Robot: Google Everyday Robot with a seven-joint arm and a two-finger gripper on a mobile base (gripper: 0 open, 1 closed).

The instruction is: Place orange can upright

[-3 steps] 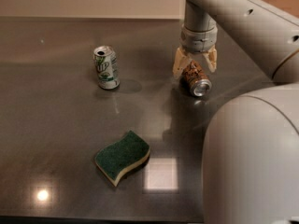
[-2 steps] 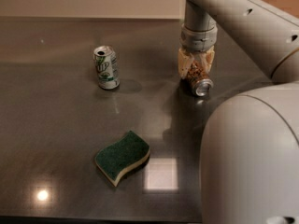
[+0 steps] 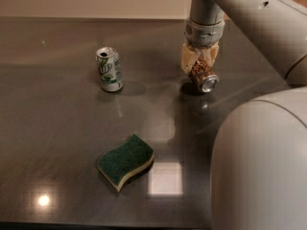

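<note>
The orange can (image 3: 203,75) is orange-brown with pale markings, and its silver end faces the front right. It is tilted and held a little above the dark table (image 3: 72,128) at the back right. My gripper (image 3: 200,60) comes down from above, and its pale fingers (image 3: 188,59) are shut on the can's upper part. The can's shadow lies on the table under it.
A white and green can (image 3: 109,69) stands upright at the back left of centre. A green and yellow sponge (image 3: 126,161) lies in the front middle. My arm's large pale body (image 3: 261,162) fills the right front of the view.
The orange can has come up off the table in my gripper's hold and now hangs tilted; the gripper has risen slightly. The other can and the sponge have not moved.
</note>
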